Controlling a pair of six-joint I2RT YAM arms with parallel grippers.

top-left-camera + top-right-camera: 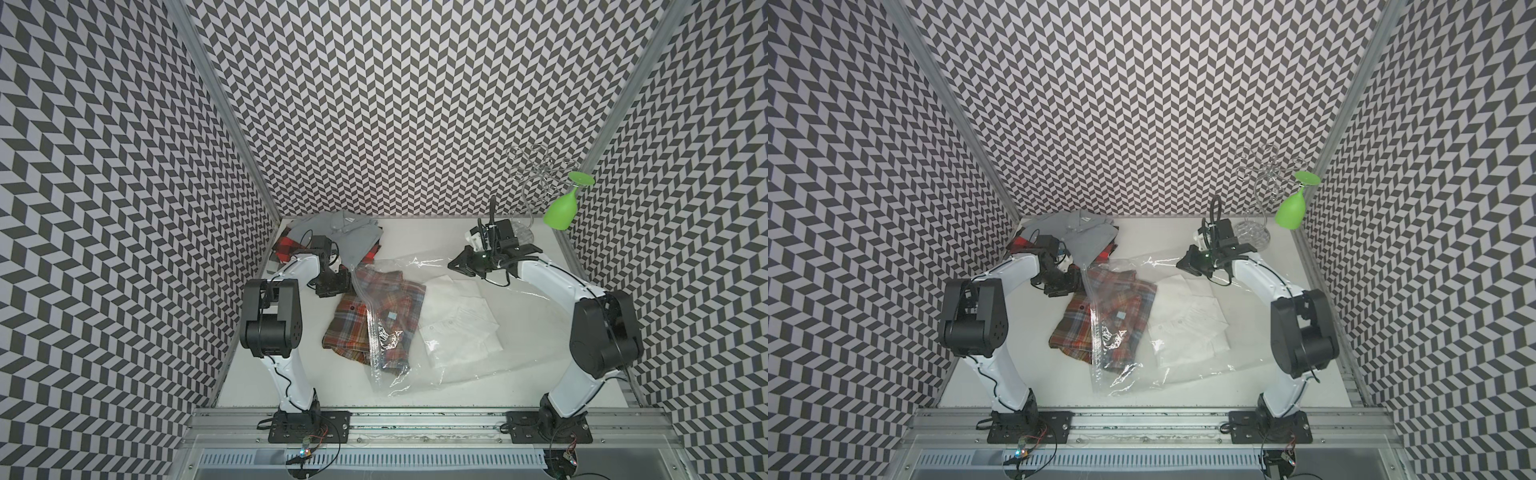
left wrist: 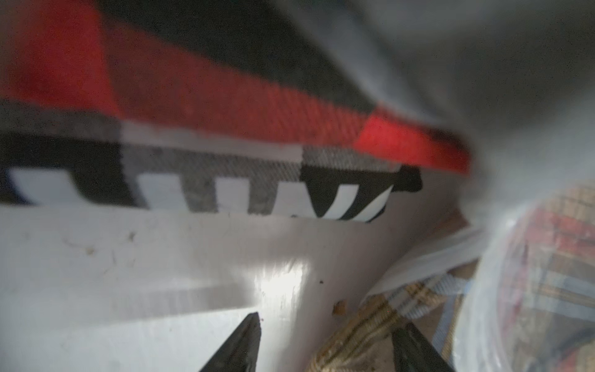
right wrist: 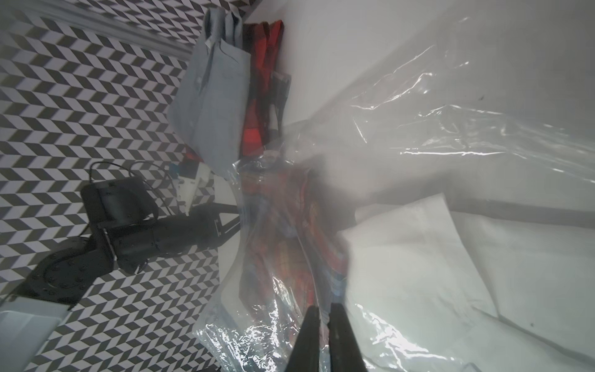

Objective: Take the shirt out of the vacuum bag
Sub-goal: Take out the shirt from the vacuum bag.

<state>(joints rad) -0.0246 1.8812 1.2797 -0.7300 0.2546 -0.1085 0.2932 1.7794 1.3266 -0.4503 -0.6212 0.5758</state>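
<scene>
The clear vacuum bag [image 1: 478, 365] lies crumpled across the middle of the table in both top views [image 1: 1204, 361]. A plaid shirt [image 1: 345, 328] lies half out of the bag's left side, its right half under the film [image 1: 1125, 316]. My left gripper [image 1: 347, 282] is open at the shirt's far corner. In the left wrist view the left gripper [image 2: 331, 322] has plaid cloth [image 2: 357, 335] lying against one finger and bare table beside the other. My right gripper [image 1: 453, 264] is shut on the bag's raised far edge. In the right wrist view the right gripper [image 3: 324, 307] pinches the film [image 3: 257, 338].
A folded white shirt [image 1: 457, 328] lies inside the bag on the right. A grey shirt [image 1: 353, 237] lies on a red and black one [image 1: 286, 247] in the back left corner. A wire rack [image 1: 536, 166] holding a green glass [image 1: 561, 210] stands at the back right.
</scene>
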